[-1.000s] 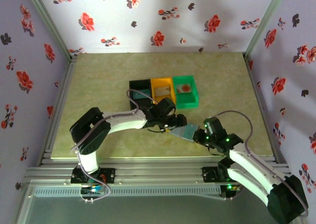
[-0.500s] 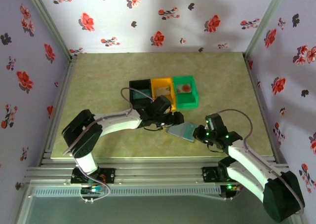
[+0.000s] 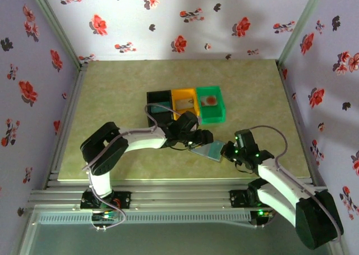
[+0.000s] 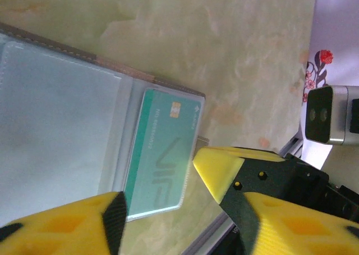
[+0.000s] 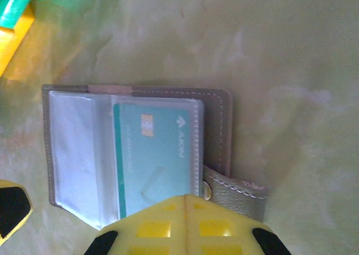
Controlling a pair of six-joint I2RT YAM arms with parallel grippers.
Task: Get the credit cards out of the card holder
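Left end effector (image 3: 203, 138) has shifted slightly right (over card holder (image 3: 208, 149))

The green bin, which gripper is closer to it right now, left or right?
Left. The left gripper sits just in front of the green bin, a little to its left. The right gripper is further toward the near edge, at the card holder.

Black bin (image 3: 157, 99), orange bin (image 3: 185, 99) and green bin (image 3: 216, 110) sit side by side on the table (image 3: 112, 92).
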